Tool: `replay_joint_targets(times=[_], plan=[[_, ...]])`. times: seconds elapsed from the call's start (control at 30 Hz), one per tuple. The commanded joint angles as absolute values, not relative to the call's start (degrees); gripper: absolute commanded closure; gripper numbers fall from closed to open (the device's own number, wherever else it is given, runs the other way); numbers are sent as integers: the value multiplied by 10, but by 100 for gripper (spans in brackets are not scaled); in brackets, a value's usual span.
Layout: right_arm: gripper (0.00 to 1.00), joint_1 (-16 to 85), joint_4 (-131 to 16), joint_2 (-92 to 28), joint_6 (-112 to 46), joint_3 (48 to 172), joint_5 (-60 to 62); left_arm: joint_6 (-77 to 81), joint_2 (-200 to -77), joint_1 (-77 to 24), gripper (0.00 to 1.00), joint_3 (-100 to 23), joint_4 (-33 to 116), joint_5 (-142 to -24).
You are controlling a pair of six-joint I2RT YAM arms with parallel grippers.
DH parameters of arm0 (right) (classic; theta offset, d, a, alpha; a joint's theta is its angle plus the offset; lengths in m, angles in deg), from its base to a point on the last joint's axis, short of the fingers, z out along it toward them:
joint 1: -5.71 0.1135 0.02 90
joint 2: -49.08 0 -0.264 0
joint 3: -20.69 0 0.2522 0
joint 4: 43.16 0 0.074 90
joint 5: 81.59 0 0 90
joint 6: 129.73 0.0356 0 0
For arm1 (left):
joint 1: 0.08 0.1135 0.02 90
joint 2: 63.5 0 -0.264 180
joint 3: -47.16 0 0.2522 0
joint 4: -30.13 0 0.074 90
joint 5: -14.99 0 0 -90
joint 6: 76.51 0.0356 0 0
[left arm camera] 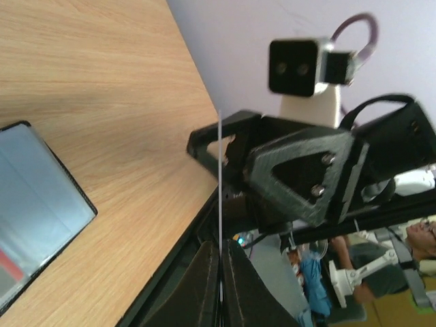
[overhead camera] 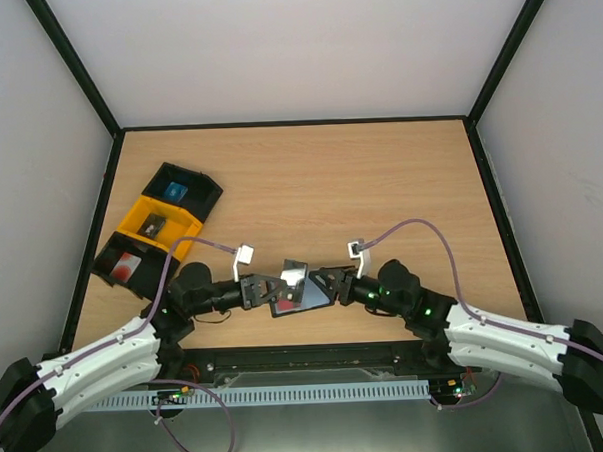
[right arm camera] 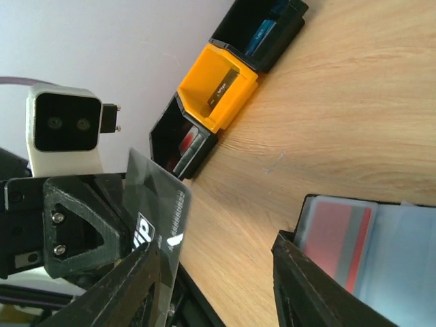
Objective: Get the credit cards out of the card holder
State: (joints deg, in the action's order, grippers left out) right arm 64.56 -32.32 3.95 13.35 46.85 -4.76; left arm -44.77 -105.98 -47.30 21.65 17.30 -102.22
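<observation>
The wooden bench (overhead camera: pixel 380 183) carries everything, and the left arm (overhead camera: pixel 97 365) and right arm (overhead camera: pixel 506 332) reach in from its near edge to meet at the front centre. Three open trays sit in a slanted row near the bench's left edge. The far black tray (overhead camera: pixel 206 201) holds a blue card (overhead camera: pixel 175 191), the yellow tray (overhead camera: pixel 133 218) holds a dark card (overhead camera: pixel 153 228), and the near black tray (overhead camera: pixel 107 259) holds a red-and-white card (overhead camera: pixel 128 264). The card holder (overhead camera: pixel 303 300) lies open on the bench between the two wrists, well apart from the trays, with its grey-blue inner faces up (left arm camera: pixel 34 197). A red card (right arm camera: pixel 334 235) is tucked in one of its pockets. The left end effector (left arm camera: pixel 220 248) is pinched narrow on the edge of a dark grey card (right arm camera: pixel 153 197). It holds the card upright above the bench, clear of the card holder, so the left wrist view shows it only as a thin line (left arm camera: pixel 220 170). The right end effector (right arm camera: pixel 214 245) faces it with its jaws spread wide and grips nothing. One finger is just beside the dark grey card and the other is in front of the card holder's corner. I cannot tell whether that finger touches the card.
</observation>
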Motion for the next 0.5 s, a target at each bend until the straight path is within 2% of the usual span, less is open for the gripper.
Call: replay_joint_targets(times=[0.0, 0.2, 0.47], plan=[[53, 643, -518, 99, 21, 526, -57, -373, -1038, -468, 97, 186, 296, -1085], [47, 642, -572, 105, -14, 559, -95, -348, -1038, -468, 97, 174, 317, -1143], [46, 641, -481, 50, 7, 549, -213, -334, -1049, -469, 97, 175, 321, -1171]])
